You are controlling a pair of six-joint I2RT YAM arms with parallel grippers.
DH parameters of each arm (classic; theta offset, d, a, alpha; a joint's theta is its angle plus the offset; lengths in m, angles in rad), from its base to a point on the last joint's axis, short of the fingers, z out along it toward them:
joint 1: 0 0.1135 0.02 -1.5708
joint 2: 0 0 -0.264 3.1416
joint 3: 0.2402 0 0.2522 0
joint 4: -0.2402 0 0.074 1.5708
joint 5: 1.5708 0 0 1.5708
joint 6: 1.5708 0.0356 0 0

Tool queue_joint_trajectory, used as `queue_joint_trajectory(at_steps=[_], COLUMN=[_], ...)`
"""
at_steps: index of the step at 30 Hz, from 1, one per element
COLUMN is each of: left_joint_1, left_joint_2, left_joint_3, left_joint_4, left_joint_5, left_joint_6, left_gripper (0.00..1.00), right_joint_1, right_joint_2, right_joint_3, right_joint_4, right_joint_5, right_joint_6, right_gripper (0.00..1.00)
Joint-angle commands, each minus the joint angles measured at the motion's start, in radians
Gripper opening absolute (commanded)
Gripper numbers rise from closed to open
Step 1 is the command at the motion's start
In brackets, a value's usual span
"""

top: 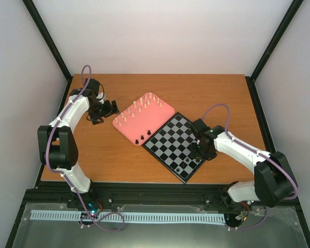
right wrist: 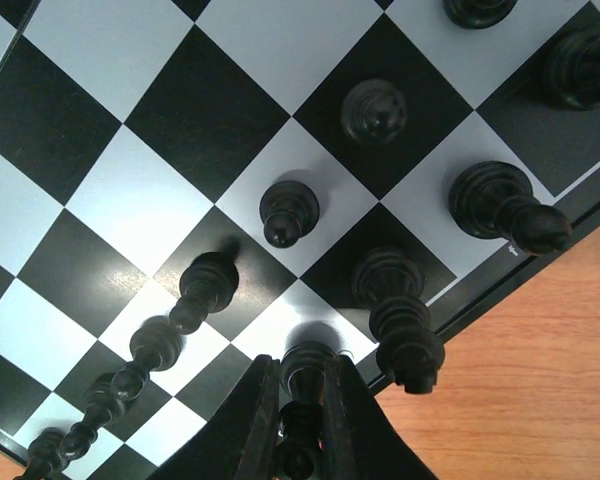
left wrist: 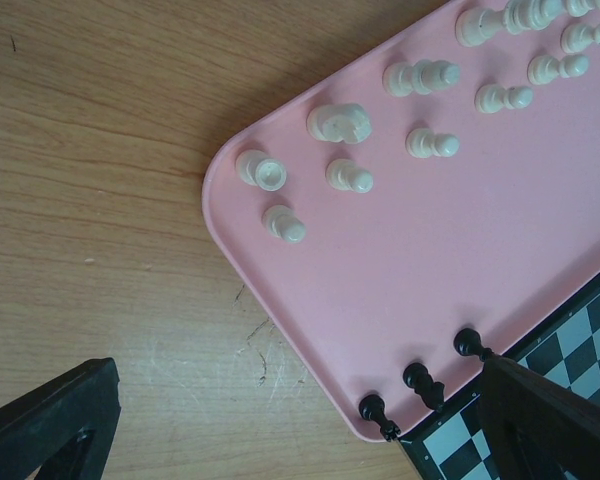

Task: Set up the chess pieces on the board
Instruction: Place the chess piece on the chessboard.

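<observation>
Top view: the flat black-and-grey checked board (top: pixel 170 144) lies diagonally, one edge against the pink rounded tray (top: pixel 157 118). Left wrist: the left gripper (left wrist: pixel 298 375) gapes wide. Right wrist: the right gripper (right wrist: pixel 304 385) pinches an upright black chess piece (right wrist: pixel 306 360) on an edge square.

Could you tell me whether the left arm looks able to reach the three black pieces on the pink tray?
Probably yes: the left end effector hovers open beside the pink tray, and the three black pieces stand along its near edge, apart from the cream pieces.
</observation>
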Motion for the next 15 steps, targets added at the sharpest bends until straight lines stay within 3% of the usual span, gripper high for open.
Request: queue_joint_trajectory(at_steps=[1, 15], left_joint_1=[-0.008, -0.007], left_joint_2=[0.009, 0.011], left_joint_3=[0.039, 0.039], left_joint_4=[0.008, 0.009], left_joint_5=[-0.001, -0.002], left_joint_6=[-0.007, -0.008], left_gripper=[1.0, 1.0], right_joint_1=[-0.009, -0.01], right_joint_2=[0.016, 0.053], right_joint_3=[0.009, 0.024], right_joint_4=[0.024, 0.044], right_joint_5=[0.02, 0.012], right_joint_6=[-0.011, -0.023], right_gripper=[0.04, 0.07])
